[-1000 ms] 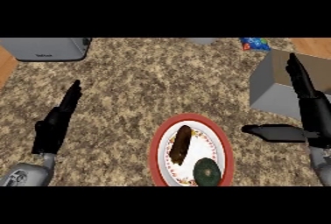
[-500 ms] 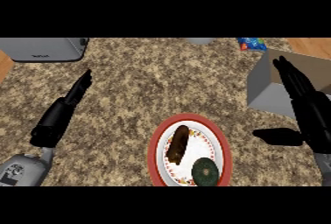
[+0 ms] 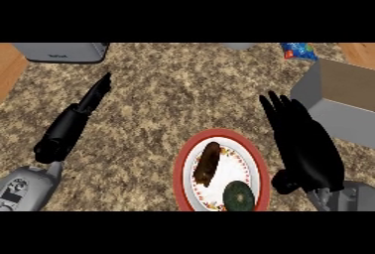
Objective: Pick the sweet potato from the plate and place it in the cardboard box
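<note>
So the sweet potato (image 3: 208, 163) is seen lying lengthwise on the red-rimmed plate (image 3: 180, 168), with a dark green round vegetable (image 3: 239, 195) parked beside its lower end. Nothing is gripped yet. The right hand (image 3: 304, 149) is held just right of the plate, fingers (image 3: 278, 106) straight and slightly fanned, probably lined up for a sideways approach. The cardboard box (image 3: 344, 99) is set open at the upper right, handy for the drop. The left hand (image 3: 70, 126) is held straight-fingered above the table (image 3: 183, 89), out of the way.
</note>
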